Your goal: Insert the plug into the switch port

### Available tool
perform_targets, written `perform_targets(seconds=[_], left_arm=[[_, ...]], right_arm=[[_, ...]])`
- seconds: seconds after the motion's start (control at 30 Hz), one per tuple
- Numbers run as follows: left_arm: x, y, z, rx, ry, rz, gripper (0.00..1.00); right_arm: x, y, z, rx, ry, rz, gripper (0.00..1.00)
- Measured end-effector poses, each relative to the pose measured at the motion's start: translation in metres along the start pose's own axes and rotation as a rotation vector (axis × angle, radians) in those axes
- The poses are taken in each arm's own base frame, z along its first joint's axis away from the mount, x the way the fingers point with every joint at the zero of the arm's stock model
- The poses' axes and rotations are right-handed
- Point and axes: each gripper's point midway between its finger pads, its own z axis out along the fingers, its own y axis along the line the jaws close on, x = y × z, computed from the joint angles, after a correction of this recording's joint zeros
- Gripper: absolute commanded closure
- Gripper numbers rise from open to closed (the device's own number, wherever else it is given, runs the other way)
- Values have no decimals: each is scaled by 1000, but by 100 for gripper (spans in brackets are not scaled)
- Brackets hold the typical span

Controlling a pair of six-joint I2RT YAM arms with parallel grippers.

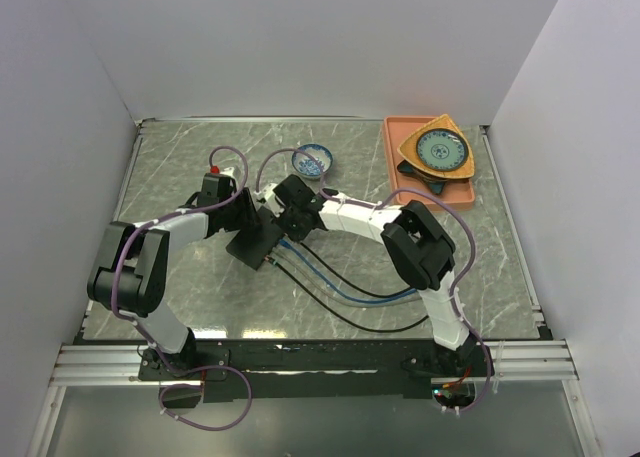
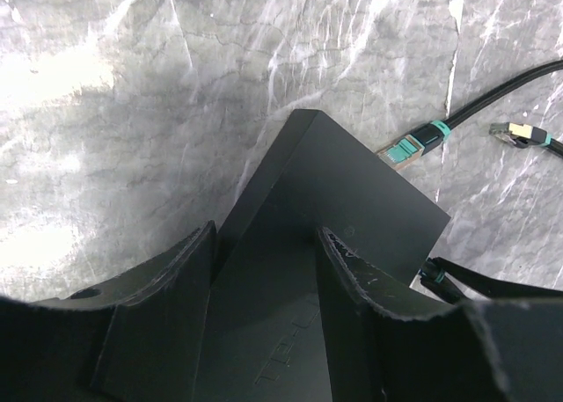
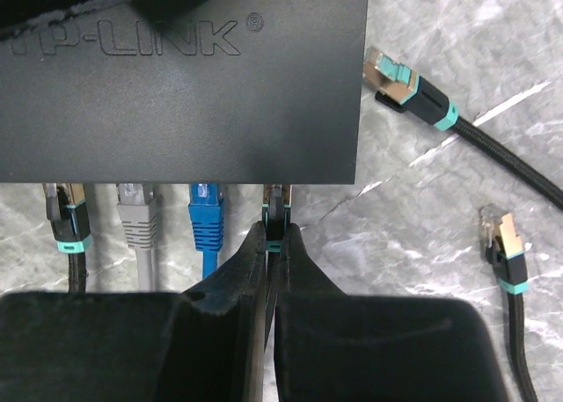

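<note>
Left gripper (image 2: 266, 235) clamps the switch (image 1: 258, 242), left of the table's (image 1: 180, 157) middle; right gripper (image 3: 274, 241) pinches the plug (image 3: 276, 200) at the switch's socket edge, beside three other cables (image 3: 206, 222).

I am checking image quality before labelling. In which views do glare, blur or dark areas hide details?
Left wrist: white glare washes out the grey marble-patterned tabletop at left; the left gripper's black fingers look soft. Right wrist: sharp, the embossed lettering on the flat matte-black switch is readable, though the right gripper's fingers blur. Top external: even light, only a pale reflection near the table's front edge.
</note>
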Motion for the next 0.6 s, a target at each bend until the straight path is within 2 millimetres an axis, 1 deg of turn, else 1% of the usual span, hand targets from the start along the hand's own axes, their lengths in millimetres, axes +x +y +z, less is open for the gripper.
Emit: perform_targets(seconds=[0.47, 0.5, 0.57, 0.6], left_arm=[[-2, 0, 1, 2, -5, 15, 48], [-2, 0, 1, 2, -5, 16, 46], [-3, 0, 1, 2, -5, 15, 44], [-3, -1, 1, 2, -5, 16, 43]], right_arm=[[-2, -2, 2, -7, 11, 2, 100], [-2, -2, 2, -7, 11, 2, 94], [-2, -3, 2, -5, 11, 4, 90], [-1, -3, 2, -4, 12, 7, 83]])
